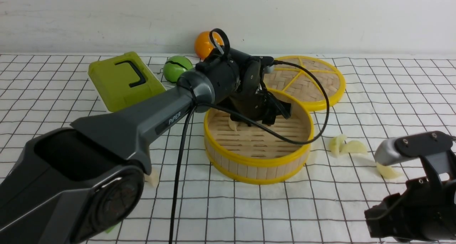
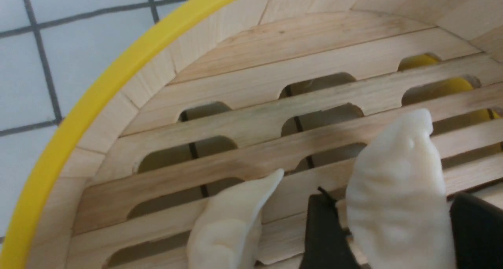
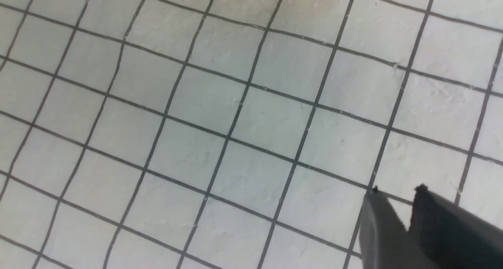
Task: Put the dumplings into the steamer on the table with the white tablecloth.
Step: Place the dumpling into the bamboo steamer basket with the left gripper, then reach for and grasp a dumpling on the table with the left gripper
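Dumplings (image 2: 232,225) in steamer (image 2: 96,100), one between left fingers (image 2: 324,233), grip unclear; right fingers (image 3: 444,229) cropped, opening unclear

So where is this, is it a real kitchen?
Probably not a kitchen: it looks like an indoor robot practice setup. The white tablecloth has a black grid, there is a plain wall behind, and the steamer and dumplings look like toys, near a green ball.

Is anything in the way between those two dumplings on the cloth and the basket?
Nothing visible: only bare white grid tablecloth lies between the pale crescent dumplings and the round yellow-rimmed bamboo steamer.
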